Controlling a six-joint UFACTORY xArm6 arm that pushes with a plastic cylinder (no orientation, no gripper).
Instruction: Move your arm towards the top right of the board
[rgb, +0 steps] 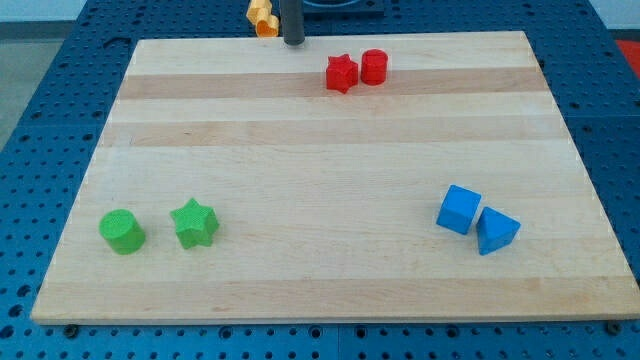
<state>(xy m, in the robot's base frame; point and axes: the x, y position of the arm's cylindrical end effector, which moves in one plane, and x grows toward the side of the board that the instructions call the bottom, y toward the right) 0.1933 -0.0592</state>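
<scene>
My tip (293, 42) is at the top edge of the wooden board (330, 290), a little left of the middle. A yellow block (262, 17), shape unclear, lies just to its left at the board's top edge, partly cut off by the view's top. A red star (341, 73) and a red cylinder (374, 67) sit side by side to the right of and slightly below the tip. The board's top right corner (515, 40) is far to the tip's right.
A green cylinder (122, 232) and a green star (194, 223) sit at the bottom left. A blue cube (459, 210) and a blue triangular block (497, 231) touch at the bottom right. A blue perforated table (50, 90) surrounds the board.
</scene>
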